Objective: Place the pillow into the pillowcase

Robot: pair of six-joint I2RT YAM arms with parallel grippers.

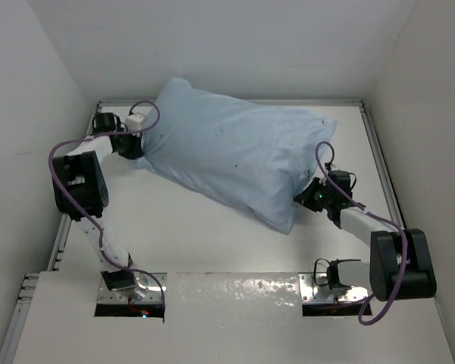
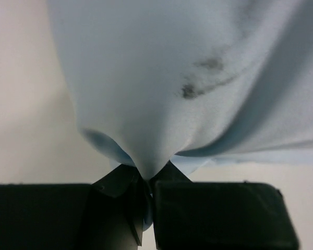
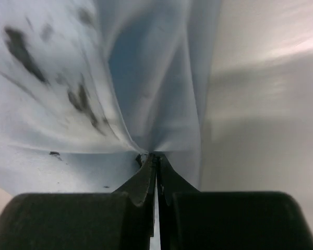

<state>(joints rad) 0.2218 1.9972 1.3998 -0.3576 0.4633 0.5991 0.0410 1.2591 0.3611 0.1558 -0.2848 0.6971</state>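
Note:
The light blue pillowcase (image 1: 235, 155) lies plump and diagonal across the table, from the far left to the near right. No white pillow fabric shows; the pillow is hidden. My left gripper (image 1: 136, 144) is shut on the pillowcase's left edge; the left wrist view shows the blue cloth (image 2: 161, 88) pinched between the black fingers (image 2: 120, 182). My right gripper (image 1: 307, 199) is shut on the pillowcase's near right side; the right wrist view shows blue folds (image 3: 151, 94) drawn into the closed fingers (image 3: 143, 182).
White walls enclose the table on the left, back and right. A metal rail (image 1: 383, 167) runs along the table's right edge. The arm bases (image 1: 129, 282) sit on a white board at the near edge. Purple cables loop from both arms.

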